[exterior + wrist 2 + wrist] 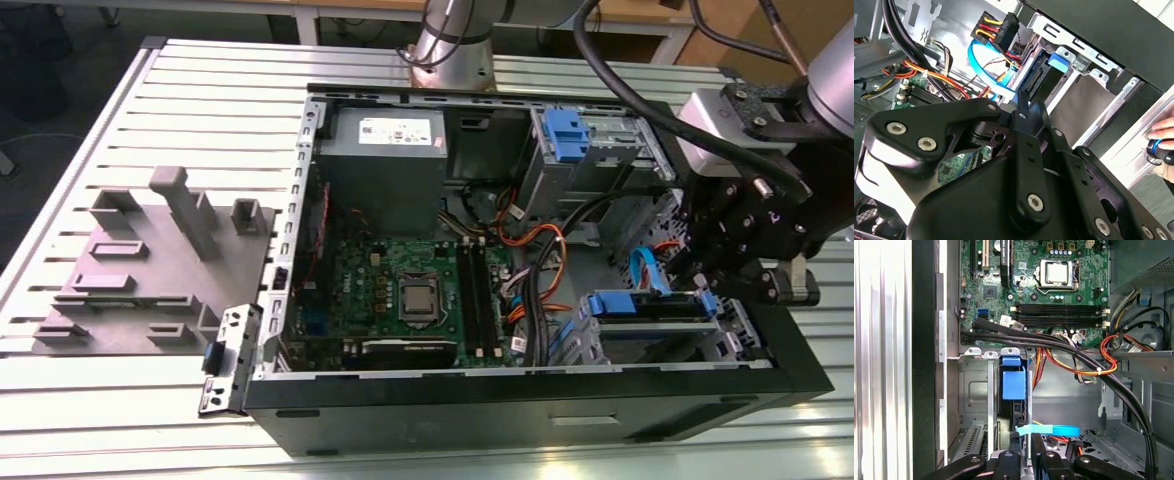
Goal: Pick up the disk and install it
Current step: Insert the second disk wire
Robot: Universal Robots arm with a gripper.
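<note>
The disk (1014,390) sits edge-on in the case's drive bay (976,390), its end by the gripper (1024,445) fingers, which are part open and not holding it.

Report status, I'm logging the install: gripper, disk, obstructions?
Gripper at drive bay. Disk sitting in that bay, blue rail showing. Blue data cable close beside gripper.

Disk (650,304) inside the case (534,405)

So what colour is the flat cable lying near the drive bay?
Light blue. The flat cable shows best in the first wrist view, just ahead of the gripper.
</note>
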